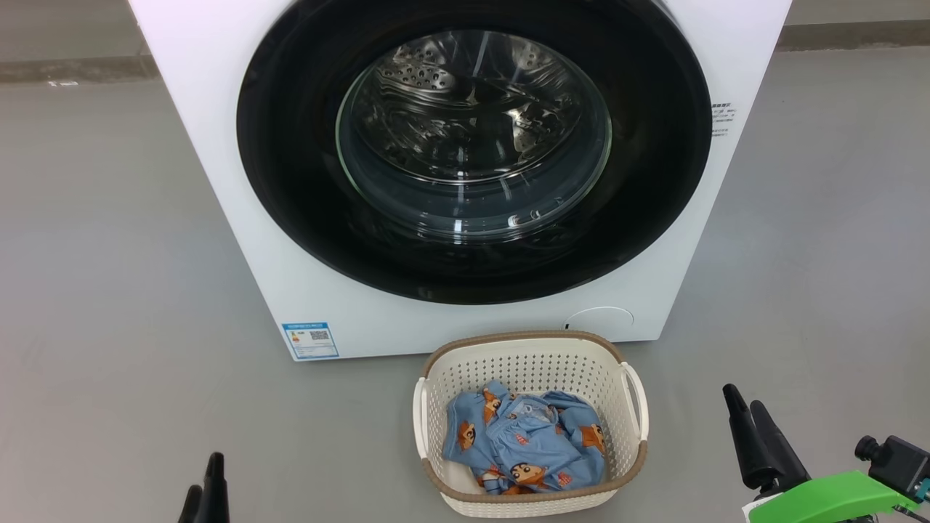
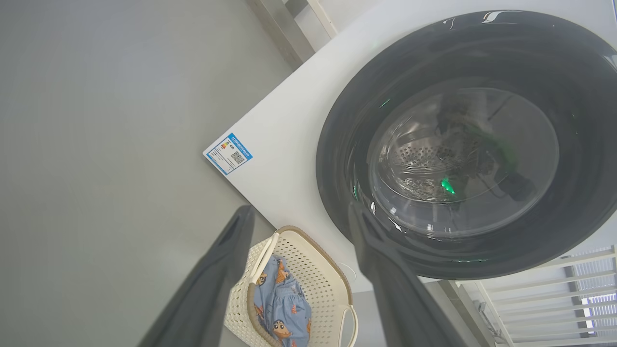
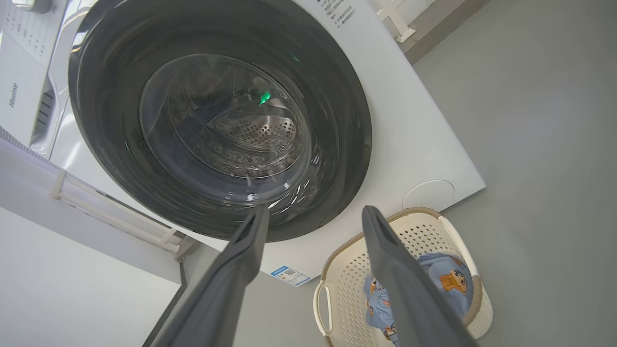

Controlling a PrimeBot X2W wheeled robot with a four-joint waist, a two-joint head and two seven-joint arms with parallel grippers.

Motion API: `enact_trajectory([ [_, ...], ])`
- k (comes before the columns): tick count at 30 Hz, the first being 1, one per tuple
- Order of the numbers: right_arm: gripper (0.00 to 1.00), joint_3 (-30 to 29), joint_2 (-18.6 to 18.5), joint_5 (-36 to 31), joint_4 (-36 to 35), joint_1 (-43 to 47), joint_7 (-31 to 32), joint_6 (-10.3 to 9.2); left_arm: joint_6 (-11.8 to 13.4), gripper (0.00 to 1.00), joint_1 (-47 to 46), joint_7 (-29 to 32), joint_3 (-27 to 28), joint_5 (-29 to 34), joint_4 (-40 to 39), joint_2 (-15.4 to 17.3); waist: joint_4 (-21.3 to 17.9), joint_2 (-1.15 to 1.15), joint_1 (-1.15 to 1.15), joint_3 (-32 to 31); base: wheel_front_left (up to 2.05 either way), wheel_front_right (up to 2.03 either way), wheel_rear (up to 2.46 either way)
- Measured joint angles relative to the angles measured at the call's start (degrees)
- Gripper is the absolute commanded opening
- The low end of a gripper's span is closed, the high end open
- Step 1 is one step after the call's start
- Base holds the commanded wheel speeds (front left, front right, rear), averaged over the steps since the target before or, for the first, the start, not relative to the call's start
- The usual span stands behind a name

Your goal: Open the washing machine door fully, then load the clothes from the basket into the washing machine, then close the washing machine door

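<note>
The washing machine [image 1: 218, 181] stands straight ahead, its door [image 1: 290, 145] shut flush against the white front; the steel drum shows through the glass. On the floor in front sits the basket [image 1: 523, 338] holding the clothes [image 1: 523, 443], a crumpled blue bundle. My left gripper [image 1: 205, 476] is low at the left and my right gripper [image 1: 742, 398] low at the right, either side of the basket and short of it. Both are open and empty. The left wrist view shows the left gripper [image 2: 300, 212] before the door [image 2: 347, 144], basket [image 2: 313, 270] and clothes [image 2: 282, 303]. In the right wrist view the right gripper [image 3: 314, 212] faces the door [image 3: 221, 120], basket [image 3: 347, 289] and clothes [image 3: 448, 277].
Grey floor spreads left and right of the machine. A blue label [image 1: 310, 340] and a round cover [image 1: 599, 319] sit low on its front. A second white appliance [image 3: 19, 72] stands beside it, and a white railing [image 2: 554, 289] runs along the wall there.
</note>
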Motion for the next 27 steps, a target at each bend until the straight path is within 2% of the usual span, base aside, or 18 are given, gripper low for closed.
enact_trajectory([
  [27,1.00,2.05,-2.52,-18.52,0.91,1.26,-4.32,0.00,1.44,1.00,2.97,-4.39,-1.07,23.66,-1.60,0.32,-0.41,0.00,0.00,0.08,0.00,0.00,0.00],
])
